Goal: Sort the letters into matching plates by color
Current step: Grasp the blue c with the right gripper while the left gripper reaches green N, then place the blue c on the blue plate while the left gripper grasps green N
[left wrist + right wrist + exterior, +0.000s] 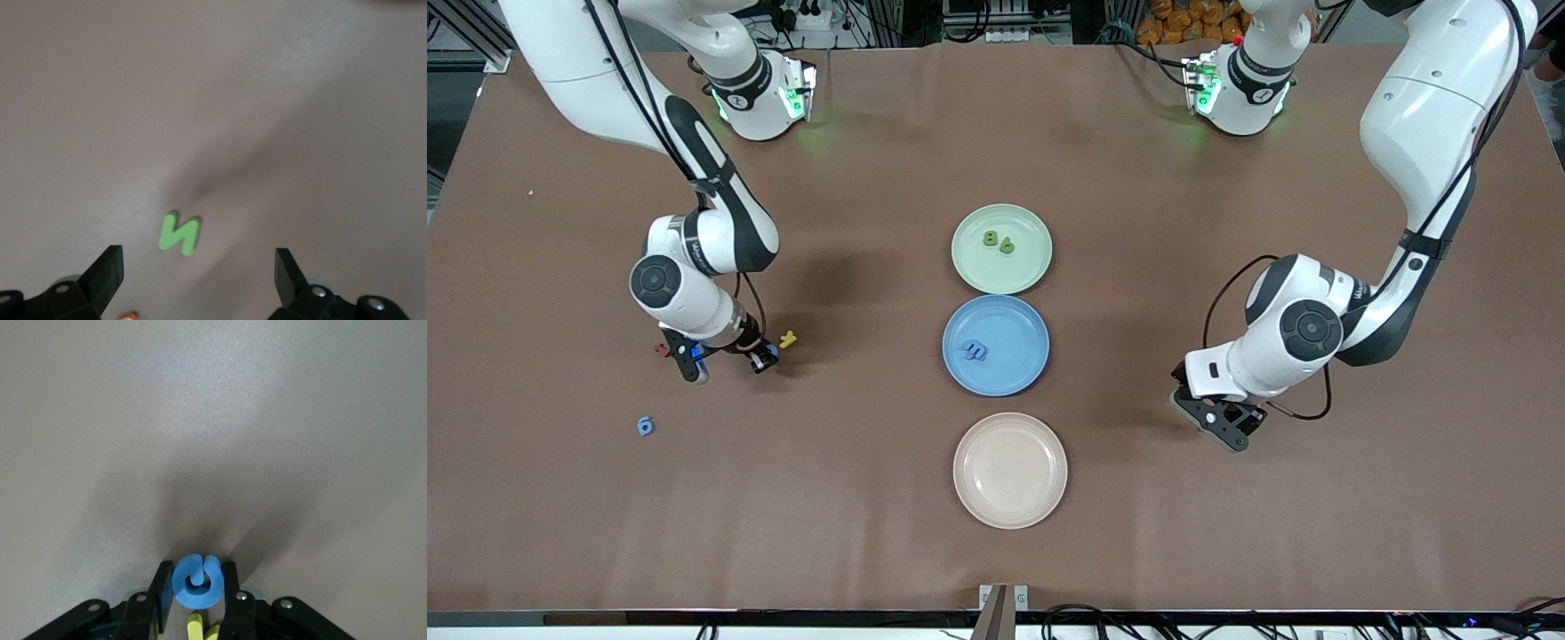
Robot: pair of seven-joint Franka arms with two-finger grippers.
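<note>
Pinching a blue curled letter between the two fingers of the right gripper, the pads pressing flat against either side of it and the letter's open curl facing away from the wrist. Holding that right gripper low over the table toward the right arm's end, with a yellow letter lying just beside it and showing again as yellow strokes under the fingers in the right wrist view. Leaving a small red piece just beside the gripper as well, and a blue digit 6 lying flat, nearer to the front camera than the yellow letter and apart from it. Spreading the fingers of the left gripper wide and gripping nothing, hovering over a green letter N lying flat on the table, with an orange scrap peeking out beside one finger. Keeping the left gripper over the left arm's end of the table, well apart from the plates. Lining up three plates along the middle of the table: the pale green plate farthest from the front camera and carrying two green pieces, the blue plate next and touching it, carrying a cluster of blue pieces, and the cream plate nearest the front camera.
</note>
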